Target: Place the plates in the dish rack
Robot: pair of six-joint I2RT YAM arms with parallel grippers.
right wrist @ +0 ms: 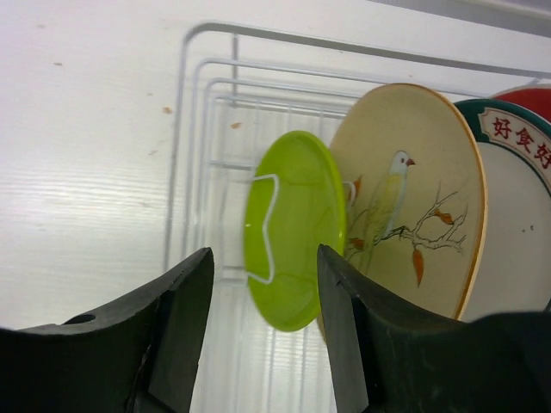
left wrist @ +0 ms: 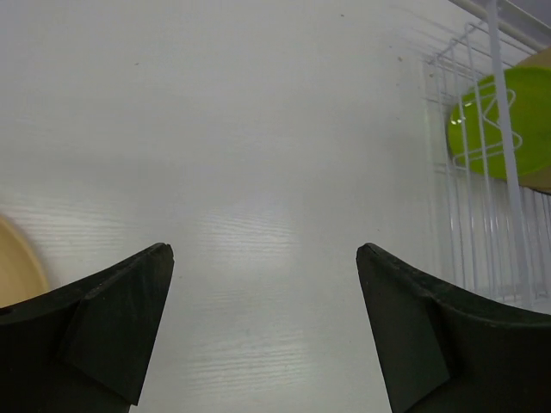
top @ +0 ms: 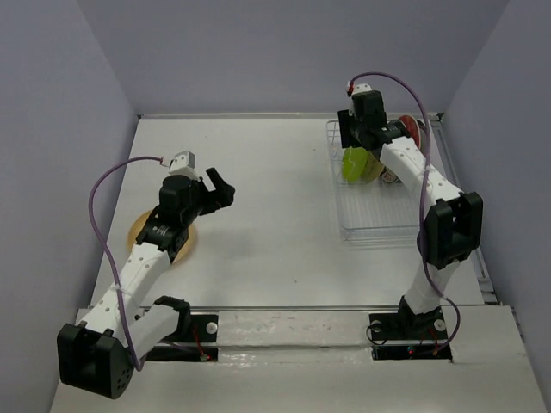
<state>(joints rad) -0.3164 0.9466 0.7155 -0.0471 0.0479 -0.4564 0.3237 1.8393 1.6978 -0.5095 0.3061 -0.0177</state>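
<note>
White surface [top: 275, 215] carries the dish rack [top: 370, 225]. My right end effector [right wrist: 264, 258], fingers apart, faces the lime green plate [right wrist: 297, 215], propped upright by a wire loop just ahead. My left end effector [left wrist: 263, 251], also apart, has the tan plate [left wrist: 15, 271] at its lower left.

table [top: 275, 224]: white, faint wood grain, few brown specks [right wrist: 168, 109] | walls [top: 258, 52]: plain grey-lilac, three sides
</note>
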